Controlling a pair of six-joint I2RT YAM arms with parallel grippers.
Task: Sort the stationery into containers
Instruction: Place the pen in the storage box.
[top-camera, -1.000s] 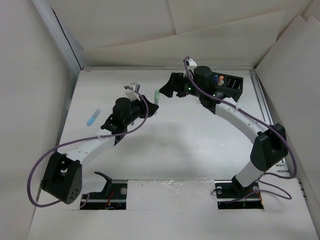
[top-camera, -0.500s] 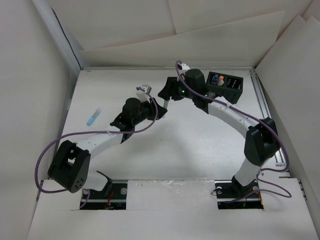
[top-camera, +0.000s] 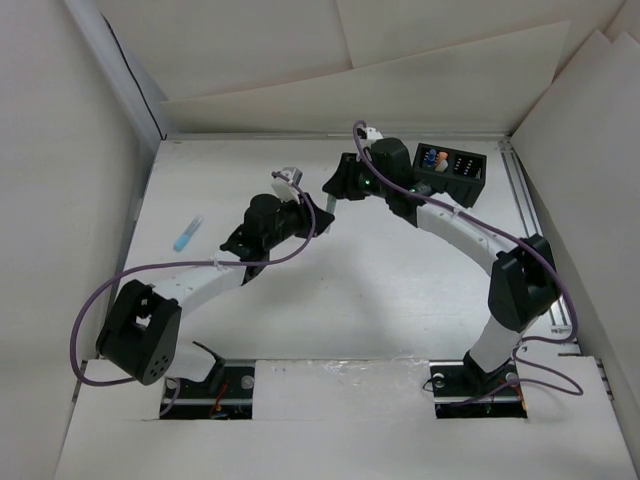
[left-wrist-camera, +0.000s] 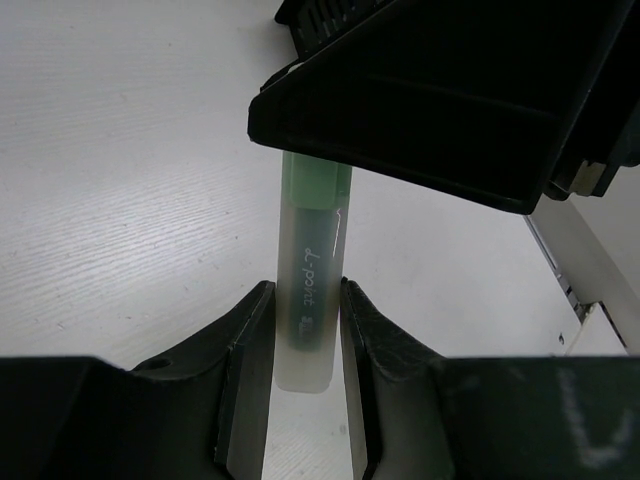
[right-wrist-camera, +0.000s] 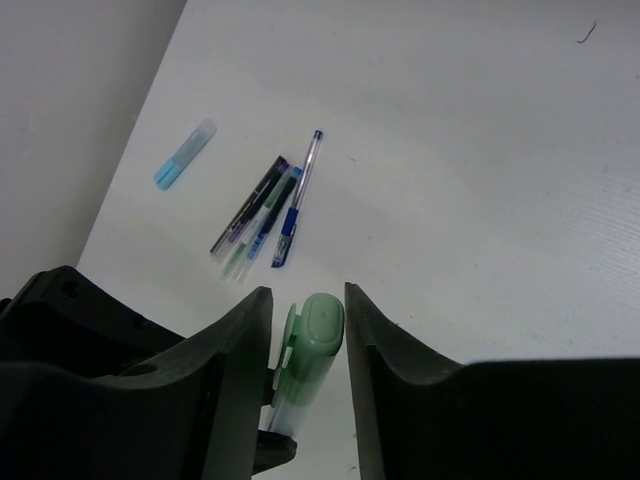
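Lying far left: light blue piece (top-camera: 188, 234), on the table (top-camera: 350, 290), apart from both arms.
Left gripper (left-wrist-camera: 303, 292): is clamping the green pen (left-wrist-camera: 314, 215) by its barrel.
Right gripper (right-wrist-camera: 306, 296): is flanking the pen's cap closely; whether it is gripping is unclear.
Organiser box (top-camera: 462, 172): left side is hiding behind the right arm (top-camera: 470, 235).

The pen (left-wrist-camera: 308, 290) has a frosted, translucent plastic barrel; the fingers (left-wrist-camera: 245, 360) are matt black plastic; the table (left-wrist-camera: 120, 180) is matt, finely grained white.
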